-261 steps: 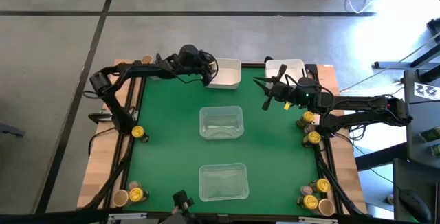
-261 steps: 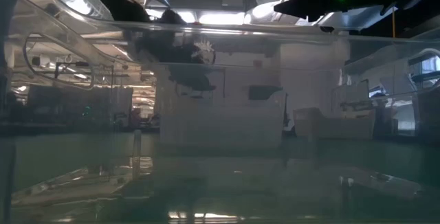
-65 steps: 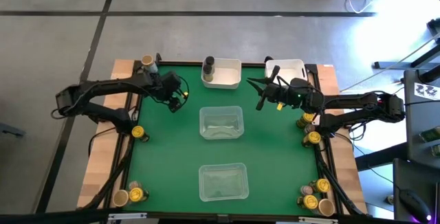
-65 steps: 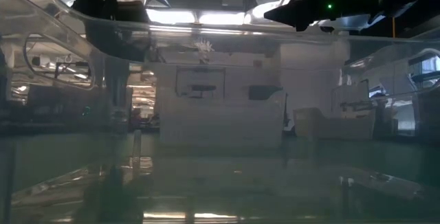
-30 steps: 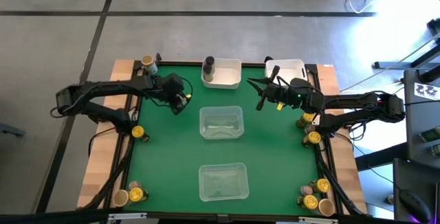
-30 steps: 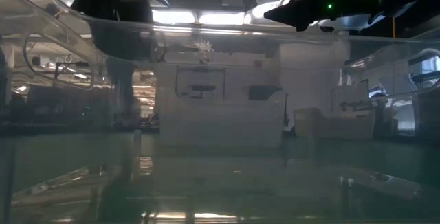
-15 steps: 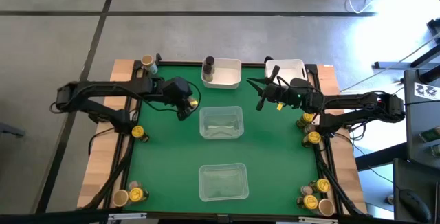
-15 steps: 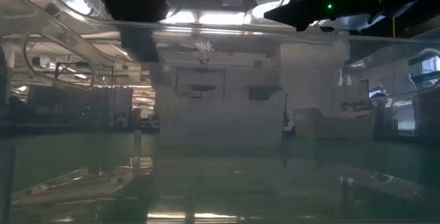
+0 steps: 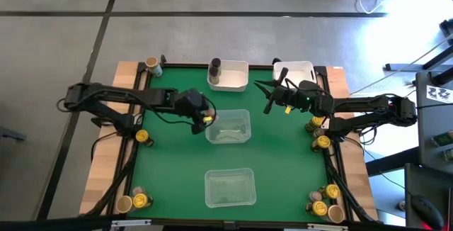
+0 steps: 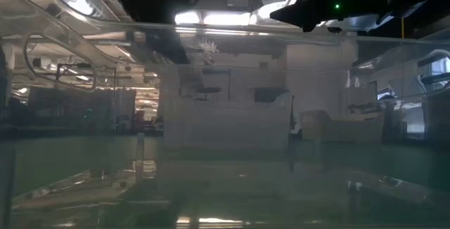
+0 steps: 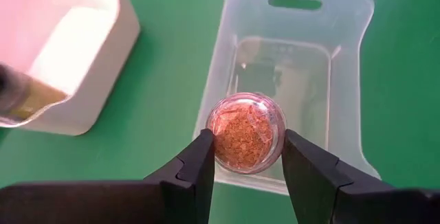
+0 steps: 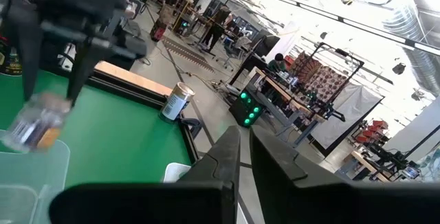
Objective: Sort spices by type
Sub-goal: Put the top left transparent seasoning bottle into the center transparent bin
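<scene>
Right now the left gripper [image 11: 247,157] is gripping a small spice jar [image 11: 248,133], its two fingers pressing on opposite sides of the round body, and reddish-brown flakes are showing through the jar's end. In the high view this gripper [image 9: 206,118] is hanging at the near rim of the upper clear tray [image 9: 228,126], with the jar directly over the tray's edge rather than over its middle. Just ahead of the fingers, in the left wrist view, the tray [image 11: 347,59] is lying open and looking empty; off to one side of them a white bin [image 11: 69,66] is sitting with a taller dark jar [image 9: 214,66] standing in it.

Judging from this, the step in hand is setting the jar down in the clear tray. To do it well, the arm should probably be carrying the jar a little farther forward so that it is clearing the rim entirely, then lowering it until it is resting on the tray floor before the fingers are parting, since a drop from height could be tipping or rolling such a small cylinder.

The right gripper [image 9: 275,90] is waiting with fingers closed on nothing, beside the other white bin [image 9: 295,69].
</scene>
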